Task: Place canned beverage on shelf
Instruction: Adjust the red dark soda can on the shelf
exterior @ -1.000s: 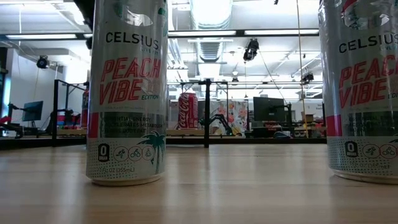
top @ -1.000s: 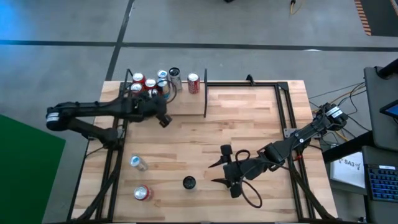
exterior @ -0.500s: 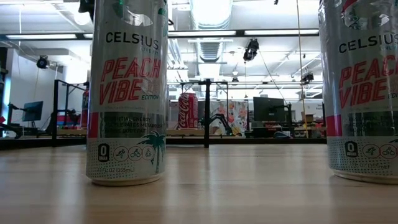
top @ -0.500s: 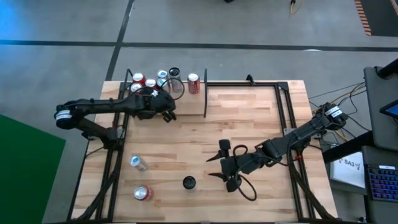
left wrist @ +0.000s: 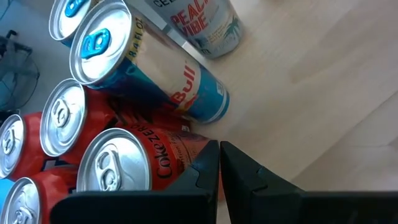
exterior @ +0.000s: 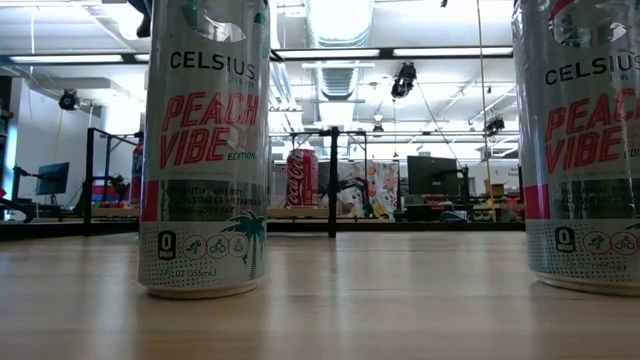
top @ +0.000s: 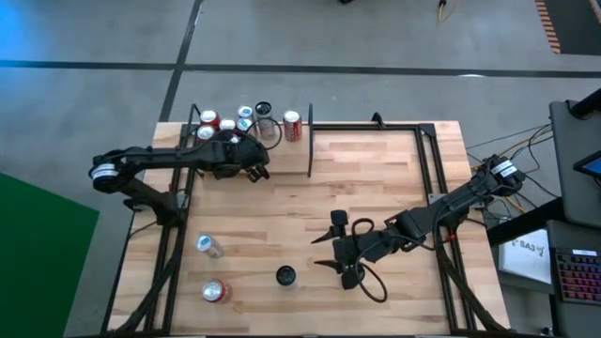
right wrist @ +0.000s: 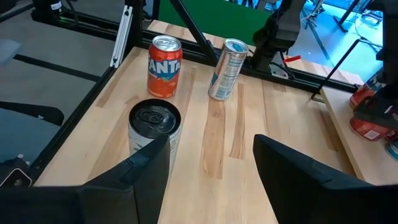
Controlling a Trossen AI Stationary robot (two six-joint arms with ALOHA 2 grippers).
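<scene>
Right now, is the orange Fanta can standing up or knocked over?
Standing up. The Fanta can sits on its base on the wooden table, round top facing upward.

The shelf [top: 376, 188] is a light wood plank board edged by thin black rods, with one black upright rod [top: 311, 141] near its far edge. A cluster of cans [top: 230, 124] stands left of that rod. Three more stand well apart from it: a silver can [top: 208, 246], an orange can [top: 215, 291] and a dark-topped can [top: 285, 276].

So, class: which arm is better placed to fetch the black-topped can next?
Probably the right: its open gripper is close to the black-topped can, while the shut left gripper is over by the shelved cans.
</scene>
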